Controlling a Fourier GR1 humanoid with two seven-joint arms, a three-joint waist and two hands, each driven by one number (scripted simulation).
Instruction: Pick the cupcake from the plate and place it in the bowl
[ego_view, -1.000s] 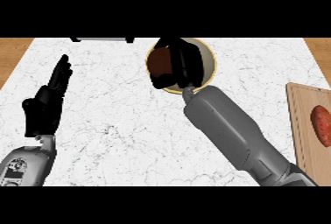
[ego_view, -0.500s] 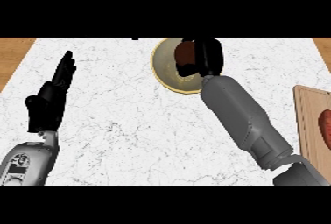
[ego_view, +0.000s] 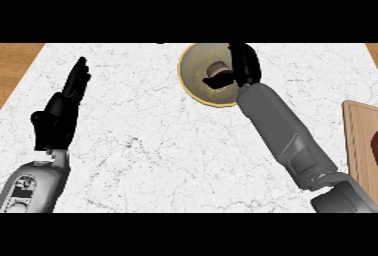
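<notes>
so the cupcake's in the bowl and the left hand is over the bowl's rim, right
No, that is the right hand. The head view shows it at the bowl's right rim, cupcake in the bowl; the left hand rests open at the view's left.

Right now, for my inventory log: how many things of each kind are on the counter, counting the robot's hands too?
Bowl: 1
Cupcake: 1, inside the bowl
Wooden board: 1, at the view's right edge
Sweet potato: 1, on the wooden board
Hands: 2, the left hand and the right hand
Total: 6
</notes>
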